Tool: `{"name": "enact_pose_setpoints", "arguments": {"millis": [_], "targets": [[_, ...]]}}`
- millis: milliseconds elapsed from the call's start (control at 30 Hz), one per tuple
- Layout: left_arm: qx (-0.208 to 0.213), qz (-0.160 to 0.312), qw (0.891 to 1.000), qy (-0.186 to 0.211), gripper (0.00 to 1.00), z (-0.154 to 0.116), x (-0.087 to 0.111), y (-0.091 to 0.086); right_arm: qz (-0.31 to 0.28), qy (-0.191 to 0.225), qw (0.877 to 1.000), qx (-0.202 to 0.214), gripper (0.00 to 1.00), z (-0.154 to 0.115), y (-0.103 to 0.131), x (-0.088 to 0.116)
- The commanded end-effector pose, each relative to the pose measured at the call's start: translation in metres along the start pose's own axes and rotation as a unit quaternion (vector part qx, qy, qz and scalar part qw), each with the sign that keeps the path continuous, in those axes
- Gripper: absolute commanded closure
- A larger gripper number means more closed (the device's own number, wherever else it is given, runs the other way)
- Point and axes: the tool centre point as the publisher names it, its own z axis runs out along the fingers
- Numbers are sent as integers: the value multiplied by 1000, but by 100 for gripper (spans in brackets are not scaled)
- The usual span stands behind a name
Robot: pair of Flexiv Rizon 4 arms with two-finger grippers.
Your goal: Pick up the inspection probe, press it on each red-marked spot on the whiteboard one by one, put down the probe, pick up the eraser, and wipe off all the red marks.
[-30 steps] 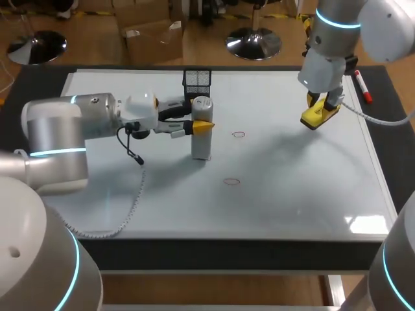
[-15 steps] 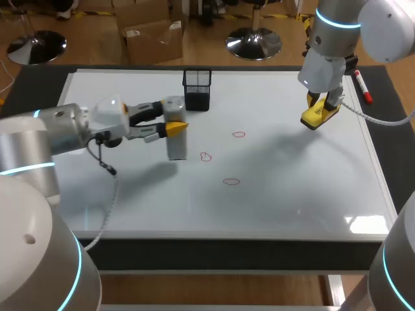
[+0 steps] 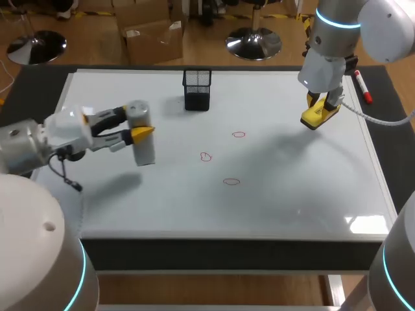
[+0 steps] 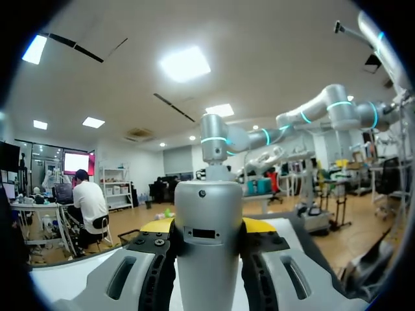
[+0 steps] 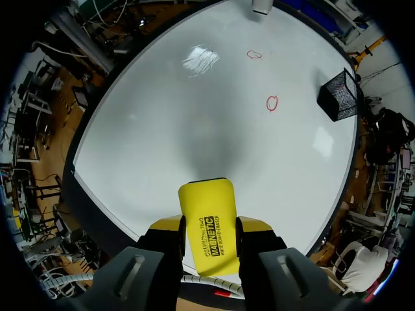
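Head and wrist views, with the black mesh holder (image 3: 196, 89) standing at the far side of the whiteboard (image 3: 292, 194) as the reference.

The left gripper (image 3: 139, 127) is clamping the inspection probe (image 3: 141, 139), a grey cylinder, between both fingers. It is holding the probe upright over the board, to the left of the holder and nearer the robot. The probe's lower end is not touching the board.

The right gripper (image 3: 322, 107) is gripping the yellow eraser (image 3: 318, 115) from 2 sides. It is hanging above the board, well apart from the holder on its right.

3 red marks are showing on the board, all nearer the robot than the holder and to its right: mark 1 (image 3: 238, 135), mark 2 (image 3: 205, 156) and mark 3 (image 3: 231, 182), the farthest from the holder.

A red marker (image 3: 362, 86) is lying off the board, beyond its right edge, farther from the holder than the eraser.
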Motion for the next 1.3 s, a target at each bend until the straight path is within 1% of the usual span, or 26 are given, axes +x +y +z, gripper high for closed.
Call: {"name": "enact_pose_setpoints", "arguments": {"millis": [33,267,433,667,1000,1300], "targets": [[-2,5,999,-47,100,-31,9,-13,0,1,1000,1,100,0,0,0],[-1,14,998,-66,100,-56,8,-20,0,1,1000,1,100,0,0,0],[-4,19,997,-74,100,-71,8,-23,0,1,1000,1,100,0,0,0],[-7,24,996,-83,100,-88,3,-25,0,1,1000,1,100,0,0,0],[1,20,995,-96,100,-100,-5,-25,0,1,1000,1,100,0,0,0],[1,20,995,-96,100,-100,-5,-25,0,1,1000,1,100,0,0,0]]}}
